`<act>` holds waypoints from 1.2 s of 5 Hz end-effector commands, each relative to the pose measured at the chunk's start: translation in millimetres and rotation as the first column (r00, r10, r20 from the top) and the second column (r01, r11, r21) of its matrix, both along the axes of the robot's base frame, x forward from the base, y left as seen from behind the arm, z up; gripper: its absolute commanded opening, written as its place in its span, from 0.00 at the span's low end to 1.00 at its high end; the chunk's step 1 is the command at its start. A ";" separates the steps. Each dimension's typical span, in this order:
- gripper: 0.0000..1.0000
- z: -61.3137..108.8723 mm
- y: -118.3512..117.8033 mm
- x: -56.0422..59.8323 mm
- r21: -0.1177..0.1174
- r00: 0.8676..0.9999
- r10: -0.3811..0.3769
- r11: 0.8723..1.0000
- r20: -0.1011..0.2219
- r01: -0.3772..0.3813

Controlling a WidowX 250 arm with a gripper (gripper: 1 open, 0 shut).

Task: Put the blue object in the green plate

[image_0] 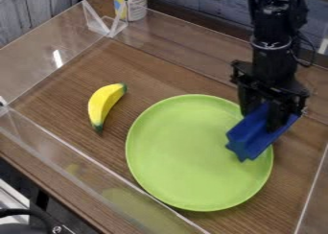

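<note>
Tabletop (pixel 64 84): wood, your working surface
Banana (pixel 105 105): far left, leave it
Green plate (pixel 193 161): centre; bring the block inward before you lower
Blue block (pixel 256 134): over the plate's right side; keep it level
Gripper (pixel 267 107): parted around the block, seemingly gripping; release gently

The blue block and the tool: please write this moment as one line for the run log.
tool: around upper end of blue block | block: tilted, over right edge of green plate | banana: off plate
</note>
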State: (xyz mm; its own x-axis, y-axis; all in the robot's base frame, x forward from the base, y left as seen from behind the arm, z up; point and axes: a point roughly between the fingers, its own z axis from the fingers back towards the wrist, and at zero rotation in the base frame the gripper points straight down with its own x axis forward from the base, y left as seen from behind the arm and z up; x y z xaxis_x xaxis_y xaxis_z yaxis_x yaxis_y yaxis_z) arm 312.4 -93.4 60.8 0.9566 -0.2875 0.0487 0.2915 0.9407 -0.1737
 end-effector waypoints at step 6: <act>1.00 13.4 9.5 16.3 -0.007 0.998 0.032 0.999 0.059 -0.032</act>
State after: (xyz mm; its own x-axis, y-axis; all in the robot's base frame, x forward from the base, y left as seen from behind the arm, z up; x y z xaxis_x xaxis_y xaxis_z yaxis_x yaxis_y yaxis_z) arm 320.0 -86.0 54.1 0.9636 -0.2645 0.0388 0.2672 0.9485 -0.1704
